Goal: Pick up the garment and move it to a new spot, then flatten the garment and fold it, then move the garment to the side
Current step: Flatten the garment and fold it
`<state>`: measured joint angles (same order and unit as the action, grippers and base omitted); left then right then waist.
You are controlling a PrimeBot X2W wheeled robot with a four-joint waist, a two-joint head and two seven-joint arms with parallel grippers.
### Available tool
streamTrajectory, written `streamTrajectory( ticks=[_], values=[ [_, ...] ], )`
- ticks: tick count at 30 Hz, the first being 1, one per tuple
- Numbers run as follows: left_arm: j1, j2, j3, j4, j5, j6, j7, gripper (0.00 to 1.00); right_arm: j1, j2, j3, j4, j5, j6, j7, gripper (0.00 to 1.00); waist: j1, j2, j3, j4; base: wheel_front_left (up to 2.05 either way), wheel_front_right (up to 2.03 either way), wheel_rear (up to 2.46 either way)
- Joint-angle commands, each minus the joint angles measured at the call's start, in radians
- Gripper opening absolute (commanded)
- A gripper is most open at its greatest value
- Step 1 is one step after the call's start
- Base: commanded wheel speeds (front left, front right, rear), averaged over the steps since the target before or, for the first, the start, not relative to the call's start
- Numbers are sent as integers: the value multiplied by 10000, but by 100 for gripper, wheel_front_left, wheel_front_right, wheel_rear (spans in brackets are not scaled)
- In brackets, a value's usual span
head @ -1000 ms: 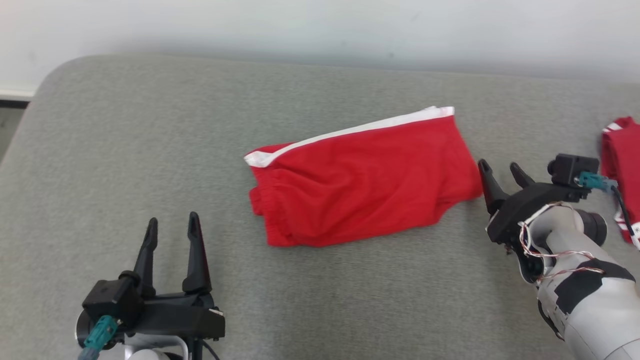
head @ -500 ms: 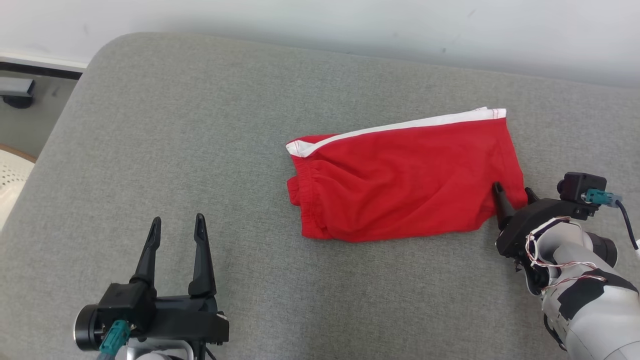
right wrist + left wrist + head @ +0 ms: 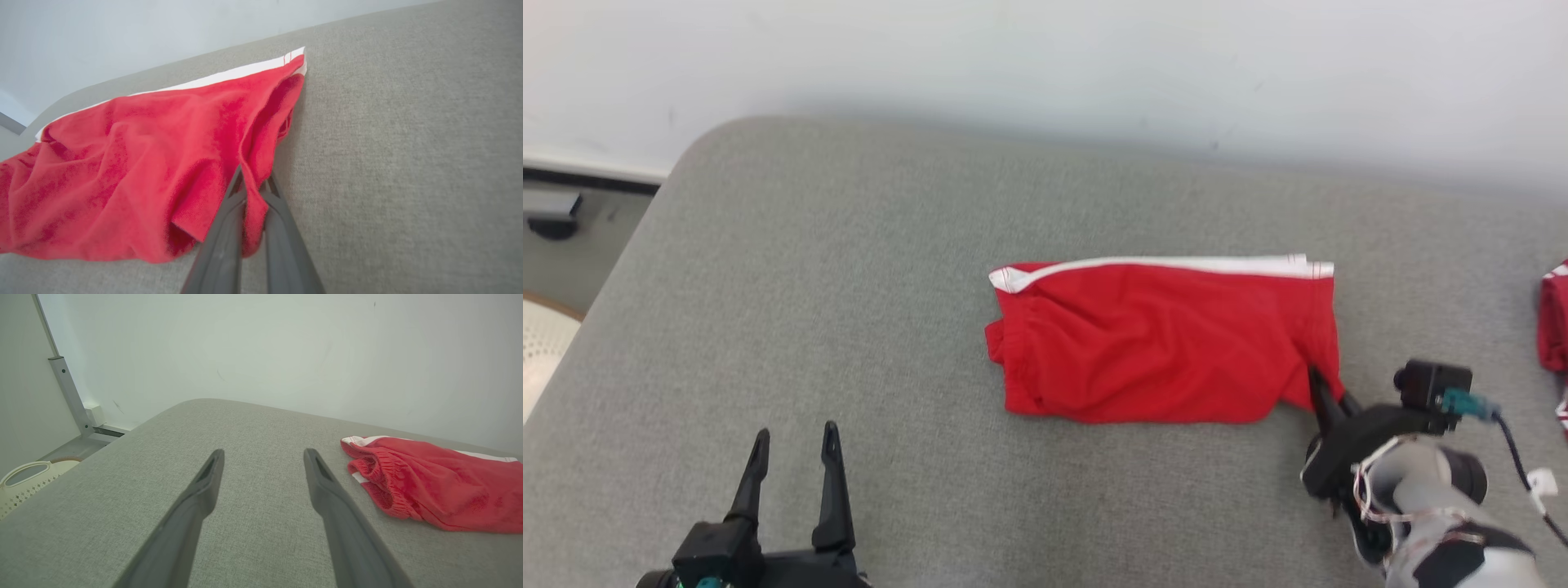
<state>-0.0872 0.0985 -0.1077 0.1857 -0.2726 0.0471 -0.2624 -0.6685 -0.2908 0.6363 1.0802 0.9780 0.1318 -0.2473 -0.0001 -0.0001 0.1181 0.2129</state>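
Folded red shorts (image 3: pixel 1160 347) with a white side stripe lie across the middle of the grey cushion (image 3: pixel 849 286). My right gripper (image 3: pixel 1321 384) is shut on the near right corner of the shorts; in the right wrist view a fold of red cloth (image 3: pixel 253 204) is pinched between the two dark fingers (image 3: pixel 229 228). At the lower left my left gripper (image 3: pixel 794 445) stands open over bare cushion, well left of the shorts. The left wrist view has the waistband end of the shorts (image 3: pixel 429 482) to the right of its open fingers (image 3: pixel 335 506).
Another red and white garment (image 3: pixel 1553 327) lies at the cushion's far right edge. A white wall (image 3: pixel 1045 65) runs behind. Off the cushion's left side sit a cream perforated basket (image 3: pixel 24 477) and a metal frame leg (image 3: pixel 71 396) on the floor.
My right gripper moved in from beside the shorts' right edge and closed on their near right corner. The camera shifted between frames. The left gripper stayed open.
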Motion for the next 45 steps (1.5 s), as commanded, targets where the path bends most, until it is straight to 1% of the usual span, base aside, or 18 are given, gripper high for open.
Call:
streamTrajectory(
  ticks=[1, 7, 12, 19, 26, 27, 28, 29, 32, 34, 38, 45],
  values=[
    [234, 79, 34, 94, 130, -40, -20, 100, 495, -126, 118, -276, 76, -24, -73, 0, 1, 1, -735, -459, 0, 0, 0],
    [701, 212, 77, 96, 40, 5, 41, 100, 1857, -579, 332, -1774, 350, -24, -155, 0, 1, 1, -1301, -886, 0, 0, 0],
    [974, 249, 46, -89, -8, 86, 150, 100, 2687, -918, 105, -2795, 571, -24, -166, 0, 1, 1, -1416, -1205, 0, 0, 0],
    [1121, 253, 20, -251, -73, 137, 202, 100, 3309, -1007, -139, -3130, 485, -24, -42, 0, 1, 1, -1397, -1391, 0, 0, 0],
    [1279, 240, 2, -338, -119, 228, 170, 100, 3445, -656, -481, -2943, 135, -25, -94, 0, 1, 1, -1399, -1488, 0, 0, 0],
    [1309, 238, 2, -373, -116, 251, 194, 100, 3454, -605, -569, -2881, 96, -25, -105, 33, 1, 1, -1398, -1490, 0, 0, 0],
    [1330, 236, -2, -416, -117, 289, 217, 100, 3442, -545, -636, -2825, 33, -25, -114, 73, 1, 1, -1394, -1495, 0, 0, 0],
    [1334, 246, -2, -443, -127, 309, 212, 100, 3439, -474, -715, -2750, 26, -25, -105, 100, 1, 1, -1388, -1499, 0, 0, 0],
    [1287, 292, 0, -505, -157, 302, 217, 100, 3410, -374, -929, -2640, -141, -25, -136, 100, 1, 1, -1358, -1501, 0, 0, 0],
    [1247, 283, -27, -592, -150, 364, 254, 100, 3313, -400, -1215, -2520, -264, -25, -163, 100, 1, 1, -1329, -1489, 0, 0, 0],
    [1250, 333, -1, -652, -184, 399, 249, 100, 2971, -480, -1437, -2350, -583, -25, -130, 100, 1, 1, -1278, -1495, 0, 0, 0],
    [1082, 295, -135, -651, -186, 392, 254, 100, 2138, -450, -1387, -1238, -923, -25, 951, 100, 1, 1, -1092, -1314, 0, 0, 0]
  ],
)
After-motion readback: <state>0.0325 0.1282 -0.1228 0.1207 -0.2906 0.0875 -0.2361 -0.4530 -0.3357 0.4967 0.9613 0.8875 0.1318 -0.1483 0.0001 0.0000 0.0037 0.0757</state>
